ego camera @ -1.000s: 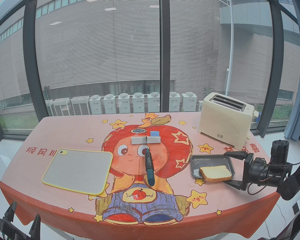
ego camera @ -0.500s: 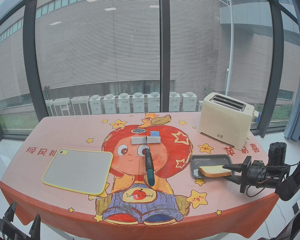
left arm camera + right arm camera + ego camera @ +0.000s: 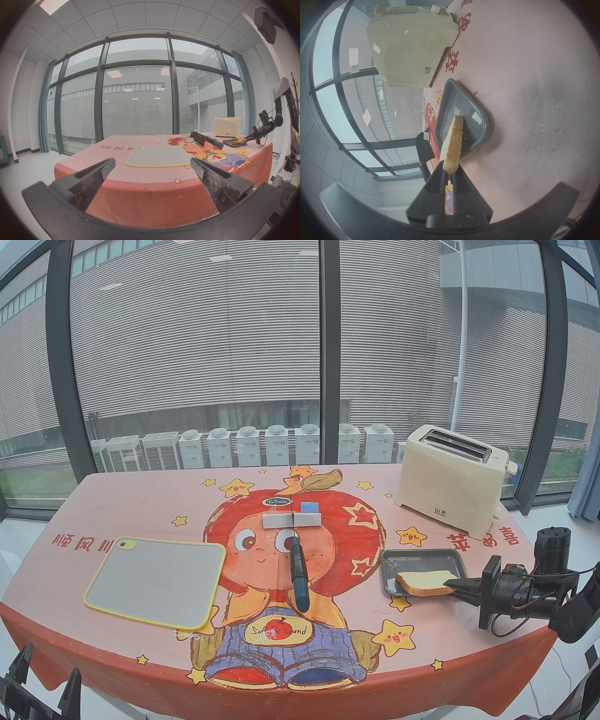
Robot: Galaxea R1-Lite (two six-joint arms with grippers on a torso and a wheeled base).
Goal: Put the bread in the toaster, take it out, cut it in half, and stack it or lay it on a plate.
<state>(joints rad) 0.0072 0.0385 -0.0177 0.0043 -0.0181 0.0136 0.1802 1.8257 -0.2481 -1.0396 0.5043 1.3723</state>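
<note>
A slice of bread [image 3: 426, 582] lies across the near edge of the grey tray [image 3: 420, 559] at the table's right. My right gripper [image 3: 460, 585] has its fingers shut on the slice's right end; the bread [image 3: 453, 144] shows edge-on between the pads in the right wrist view. The cream toaster [image 3: 453, 479] stands behind the tray with its slots empty. A knife [image 3: 298, 570] with a teal handle rests in the table's middle. My left gripper [image 3: 153, 173] hangs open just off the table's near left edge, nothing between its fingers.
A grey cutting board [image 3: 156, 580] with a yellow rim lies at the front left. A small grey and blue knife rest [image 3: 292, 517] sits behind the knife. Windows rise behind the table's far edge.
My right gripper has closed on the bread's right end. The slice's near side, lower before, has come up a little and back over the tray. The left arm has not moved.
</note>
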